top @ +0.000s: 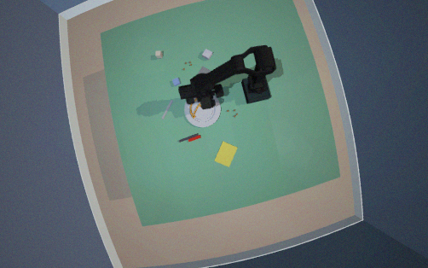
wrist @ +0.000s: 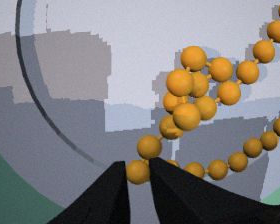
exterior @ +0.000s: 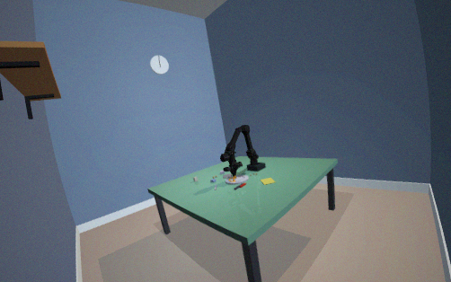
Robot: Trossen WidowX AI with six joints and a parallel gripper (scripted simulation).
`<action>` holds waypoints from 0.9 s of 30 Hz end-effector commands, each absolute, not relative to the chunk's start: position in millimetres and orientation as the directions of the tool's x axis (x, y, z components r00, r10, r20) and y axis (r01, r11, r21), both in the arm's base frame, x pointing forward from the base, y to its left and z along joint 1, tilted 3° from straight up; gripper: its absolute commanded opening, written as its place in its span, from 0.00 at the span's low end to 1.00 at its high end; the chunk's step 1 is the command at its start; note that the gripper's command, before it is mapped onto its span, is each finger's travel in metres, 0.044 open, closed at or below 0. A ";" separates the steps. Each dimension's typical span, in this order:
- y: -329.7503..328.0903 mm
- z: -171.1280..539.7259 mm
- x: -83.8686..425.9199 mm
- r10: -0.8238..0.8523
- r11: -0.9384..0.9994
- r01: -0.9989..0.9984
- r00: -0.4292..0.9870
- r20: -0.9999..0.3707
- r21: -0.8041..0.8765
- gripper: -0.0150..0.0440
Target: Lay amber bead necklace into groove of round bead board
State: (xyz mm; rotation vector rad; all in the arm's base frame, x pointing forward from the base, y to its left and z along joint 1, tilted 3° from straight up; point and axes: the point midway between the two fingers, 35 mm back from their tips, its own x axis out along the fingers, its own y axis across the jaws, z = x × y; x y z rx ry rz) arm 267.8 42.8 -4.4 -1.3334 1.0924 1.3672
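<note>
Amber necklace point(top: 194, 112) point(exterior: 234, 179) point(wrist: 186, 116) — bead pinched in the nearly closed tool point(top: 195, 101) point(exterior: 234, 176) point(wrist: 138, 169) — above green tabletop point(top: 181, 183) point(exterior: 244, 211) point(wrist: 11, 195), blue-walled room.

The setting is a plain room; its type, whether home, office or lab, cannot be determined. Visible features: blue walls with a pale skirting board, a round wall clock point(exterior: 159, 65), and a wooden wall shelf point(exterior: 42, 74) on dark brackets. The floor point(top: 232, 239) point(exterior: 379, 215) is beige. A green worktop point(top: 181, 183) point(exterior: 199, 198) on dark legs carries a black robot arm point(top: 223, 72) point(exterior: 246, 130) and small loose items, including a yellow square point(top: 226, 154) point(exterior: 268, 181).
</note>
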 end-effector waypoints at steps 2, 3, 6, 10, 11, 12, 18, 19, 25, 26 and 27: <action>42.4 -8.3 263.6 0.023 -0.203 -0.979 -0.022 -1.000 0.017 0.25; 42.4 -8.3 263.6 0.023 -0.203 -0.979 -0.022 -1.000 0.017 0.25; 42.4 -8.3 263.6 0.023 -0.203 -0.979 -0.022 -1.000 0.017 0.25; 42.4 -8.3 263.6 0.023 -0.203 -0.979 -0.022 -1.000 0.017 0.25; 42.4 -8.3 263.6 0.023 -0.203 -0.979 -0.022 -1.000 0.017 0.25; 42.4 -8.3 263.6 0.023 -0.203 -0.979 -0.022 -1.000 0.017 0.25; 42.4 -8.3 263.6 0.023 -0.203 -0.979 -0.022 -1.000 0.017 0.25; 42.4 -8.3 263.6 0.023 -0.203 -0.979 -0.022 -1.000 0.017 0.25; 42.4 -8.3 263.6 0.023 -0.203 -0.979 -0.022 -1.000 0.017 0.25; 42.4 -8.3 263.6 0.023 -0.203 -0.979 -0.022 -1.000 0.017 0.25; 42.4 -8.3 263.6 0.023 -0.203 -0.979 -0.022 -1.000 0.017 0.25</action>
